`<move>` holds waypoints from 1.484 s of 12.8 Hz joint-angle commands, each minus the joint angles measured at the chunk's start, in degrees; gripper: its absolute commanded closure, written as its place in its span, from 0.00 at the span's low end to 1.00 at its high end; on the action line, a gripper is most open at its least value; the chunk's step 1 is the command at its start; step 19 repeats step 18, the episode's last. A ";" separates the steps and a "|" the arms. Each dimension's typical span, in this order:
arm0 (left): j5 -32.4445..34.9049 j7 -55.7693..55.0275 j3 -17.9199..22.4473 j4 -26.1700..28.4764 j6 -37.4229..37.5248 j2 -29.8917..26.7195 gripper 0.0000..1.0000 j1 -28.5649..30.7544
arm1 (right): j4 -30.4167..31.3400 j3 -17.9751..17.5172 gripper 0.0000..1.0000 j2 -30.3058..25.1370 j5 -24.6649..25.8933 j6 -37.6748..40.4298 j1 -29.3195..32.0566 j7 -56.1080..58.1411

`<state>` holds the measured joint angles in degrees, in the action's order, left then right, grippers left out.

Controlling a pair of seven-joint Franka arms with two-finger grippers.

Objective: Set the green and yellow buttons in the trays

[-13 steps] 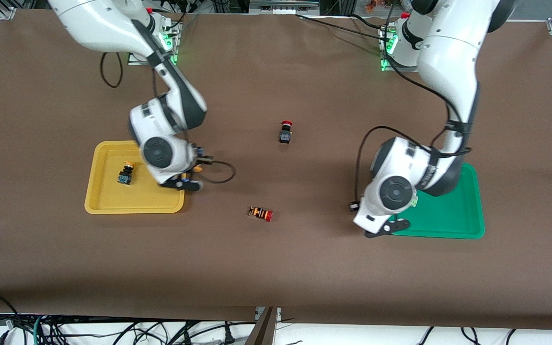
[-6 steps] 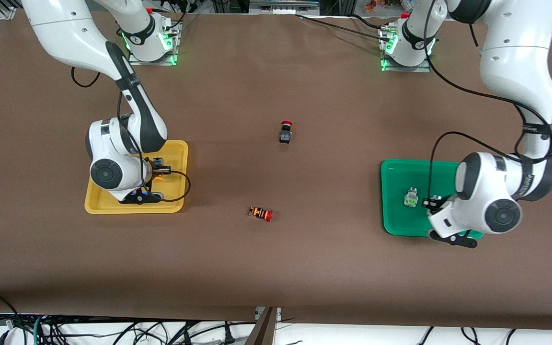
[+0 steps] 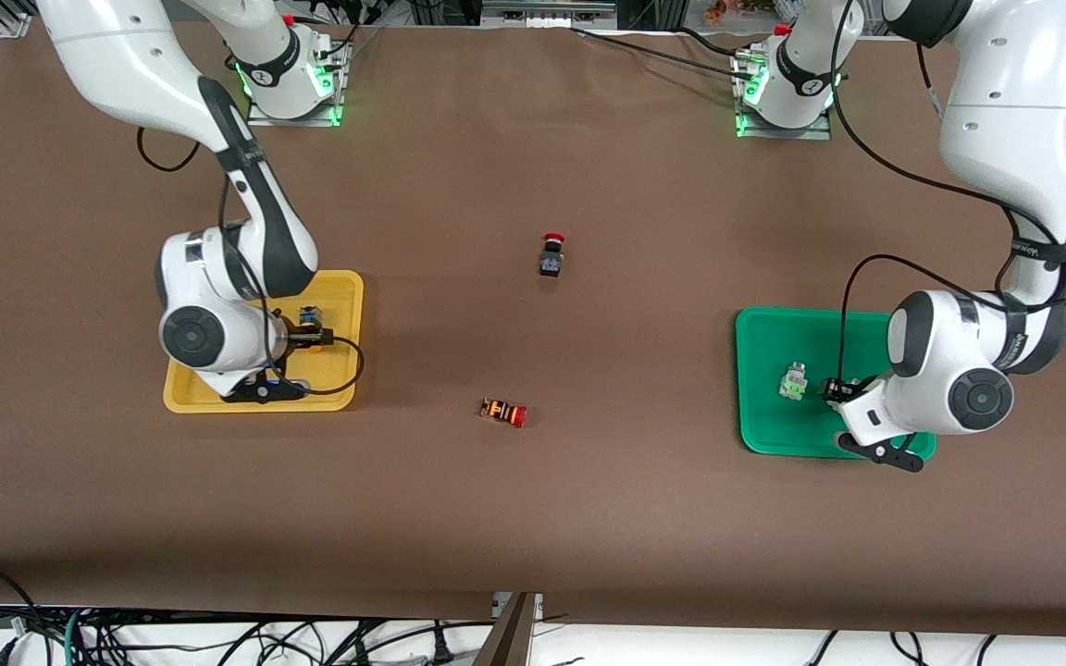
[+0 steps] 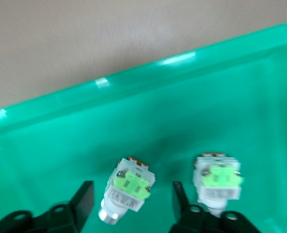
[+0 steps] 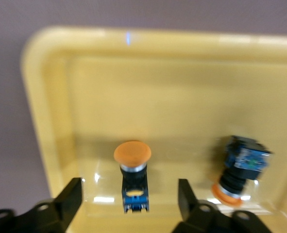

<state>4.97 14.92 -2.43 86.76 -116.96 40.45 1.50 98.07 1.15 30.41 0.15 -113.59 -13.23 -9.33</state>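
Note:
My right gripper (image 3: 297, 340) hangs low over the yellow tray (image 3: 348, 296), open. In the right wrist view one yellow-capped button (image 5: 133, 172) lies on the tray floor (image 5: 158, 87) between the fingers (image 5: 73, 194), touching neither. A second yellow button (image 5: 240, 172) lies beside it; its blue body shows in the front view (image 3: 311, 318). My left gripper (image 3: 836, 392) is low over the green tray (image 3: 764, 430), open. A green button (image 4: 128, 187) lies between its fingers (image 4: 179, 196), free of both. The other green button (image 4: 217, 182) lies beside it and shows in the front view (image 3: 792, 381).
A red-capped black switch (image 3: 551, 254) stands at mid-table. A red-capped switch with an orange-striped body (image 3: 504, 412) lies nearer to the front camera. Black cables hang from both wrists over the trays.
The right arm swung from the yellow tray's edge to over the tray. The left arm crossed the green tray toward its own end of the table. Both are still moving.

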 commanded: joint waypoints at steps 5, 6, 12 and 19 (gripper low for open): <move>0.22 -0.24 -3.37 -1.75 14.95 -19.25 0.00 -0.62 | 0.11 -0.62 0.00 -20.89 -0.06 15.39 3.12 4.06; 0.04 -0.41 -3.37 -3.86 19.27 -20.92 0.00 -0.71 | 0.20 -0.71 0.00 -23.53 -0.23 17.25 3.12 4.06; -3.57 -9.44 1.81 7.71 22.48 -42.19 0.00 -2.12 | -1.03 -2.02 0.00 -29.97 7.04 22.01 3.12 4.94; -3.57 -11.23 2.43 7.55 23.09 -43.00 0.00 -1.33 | -5.24 -1.07 0.00 -30.14 6.80 23.41 3.21 9.85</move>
